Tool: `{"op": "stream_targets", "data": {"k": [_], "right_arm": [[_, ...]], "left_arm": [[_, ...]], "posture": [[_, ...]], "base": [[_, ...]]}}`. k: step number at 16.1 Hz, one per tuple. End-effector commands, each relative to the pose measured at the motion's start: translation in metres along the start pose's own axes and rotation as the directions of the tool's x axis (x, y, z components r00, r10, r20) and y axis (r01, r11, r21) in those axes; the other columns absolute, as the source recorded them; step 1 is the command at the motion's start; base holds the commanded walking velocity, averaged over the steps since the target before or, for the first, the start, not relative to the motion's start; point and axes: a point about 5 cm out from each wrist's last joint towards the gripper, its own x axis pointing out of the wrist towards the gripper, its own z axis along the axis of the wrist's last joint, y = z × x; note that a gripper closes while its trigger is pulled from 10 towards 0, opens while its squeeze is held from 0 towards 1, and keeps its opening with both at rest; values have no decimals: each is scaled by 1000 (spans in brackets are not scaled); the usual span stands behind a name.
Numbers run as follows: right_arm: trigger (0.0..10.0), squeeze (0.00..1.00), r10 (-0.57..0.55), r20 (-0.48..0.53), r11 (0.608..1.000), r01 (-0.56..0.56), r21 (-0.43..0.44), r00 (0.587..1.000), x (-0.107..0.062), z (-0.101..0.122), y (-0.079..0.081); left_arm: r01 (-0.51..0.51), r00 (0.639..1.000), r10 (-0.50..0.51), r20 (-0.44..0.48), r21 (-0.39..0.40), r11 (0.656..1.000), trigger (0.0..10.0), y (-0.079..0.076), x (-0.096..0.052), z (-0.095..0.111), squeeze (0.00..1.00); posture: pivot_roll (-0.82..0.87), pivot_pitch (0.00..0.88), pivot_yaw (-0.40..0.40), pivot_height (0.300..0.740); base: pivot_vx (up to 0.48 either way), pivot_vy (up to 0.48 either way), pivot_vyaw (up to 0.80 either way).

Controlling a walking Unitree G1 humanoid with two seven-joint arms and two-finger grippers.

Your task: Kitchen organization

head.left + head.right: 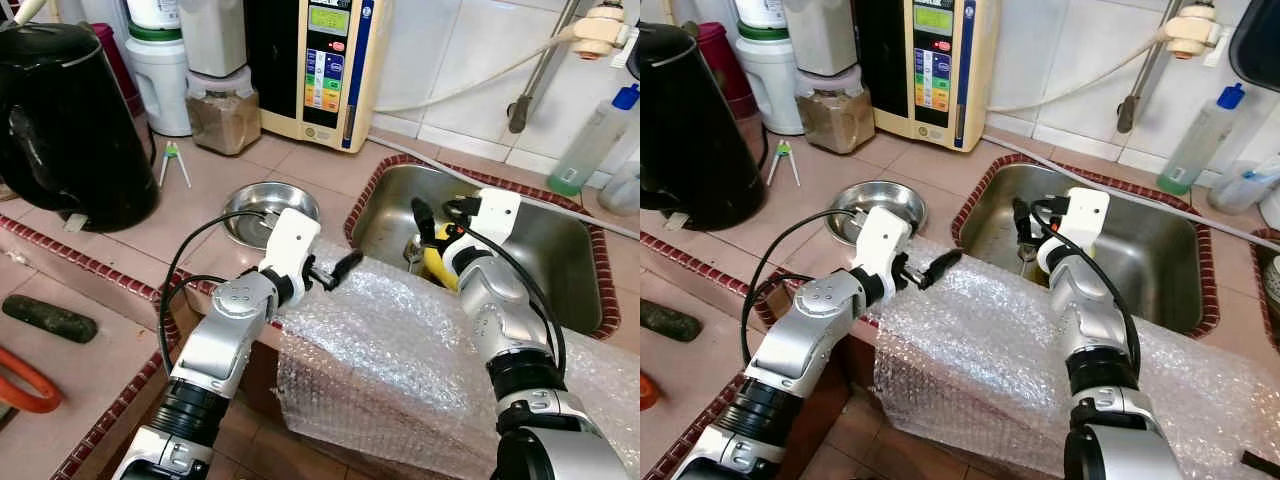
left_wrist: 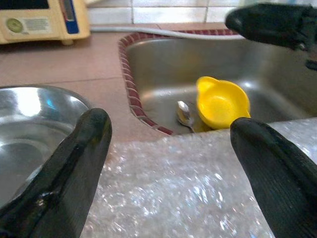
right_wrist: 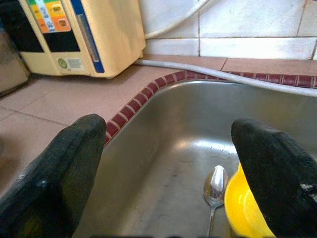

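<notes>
A yellow bowl (image 2: pixel 222 101) lies in the steel sink (image 1: pixel 540 240) with a spoon (image 2: pixel 184 113) beside it. My right gripper (image 1: pixel 440 212) hangs open over the sink, just above the bowl (image 3: pixel 242 208) and spoon (image 3: pixel 215 186), holding nothing. My left gripper (image 1: pixel 338 270) is open above the bubble wrap (image 1: pixel 400 350) that drapes over the counter's front edge. An empty steel bowl (image 1: pixel 262 205) sits on the counter close behind the left gripper (image 2: pixel 168 124), which points toward the sink.
A black kettle (image 1: pixel 65 120) stands at the far left. A jar of brown powder (image 1: pixel 222 115) and a cream water machine (image 1: pixel 320 65) line the back wall. A clear bottle (image 1: pixel 595 140) stands behind the sink. A dark green object (image 1: pixel 48 318) lies on the lower ledge.
</notes>
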Motion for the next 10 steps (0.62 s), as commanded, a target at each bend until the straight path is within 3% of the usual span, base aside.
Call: {"op": "stream_targets", "data": {"k": [1, 4, 5, 6, 8, 9, 10], "right_arm": [[10000, 1000, 1, 12, 1000, -1, -9, 1000, -2, 0, -1], [10000, 1000, 73, 73, 995, -68, -67, 995, -10, 7, 14], [10000, 1000, 135, 92, 986, -125, -107, 987, -16, 8, 26], [10000, 1000, 157, 97, 983, -145, -116, 983, -19, 8, 30], [10000, 1000, 268, 100, 954, -250, -167, 958, -32, 7, 52], [10000, 1000, 319, 93, 938, -299, -176, 943, -39, 6, 61], [10000, 1000, 329, 90, 934, -309, -179, 940, -41, 6, 63]], "left_arm": [[-65, 998, 65, 18, 2, 998, 10000, 8, 2, 4, 1000], [-264, 964, 265, 25, -39, 964, 10000, 37, -2, 7, 1000], [-369, 928, 371, 18, -79, 926, 10000, 53, -5, 8, 1000], [-405, 913, 408, 13, -98, 909, 10000, 58, -6, 8, 1000], [-551, 829, 559, -21, -202, 810, 10000, 85, -12, 8, 1000], [-587, 803, 594, -45, -231, 776, 10000, 92, -13, 6, 1000], [-596, 797, 602, -53, -233, 768, 10000, 93, -13, 6, 1000]], "posture": [[35, 36, -56, 740], [32, 37, -56, 740], [30, 37, -55, 740], [27, 39, -53, 740], [18, 40, -48, 740], [13, 41, -45, 740], [12, 41, -44, 740]], "base": [[0, 0, 0], [0, 0, 0], [0, 0, 0], [0, 0, 0], [0, 0, 0], [0, 0, 0], [0, 0, 0]]}}
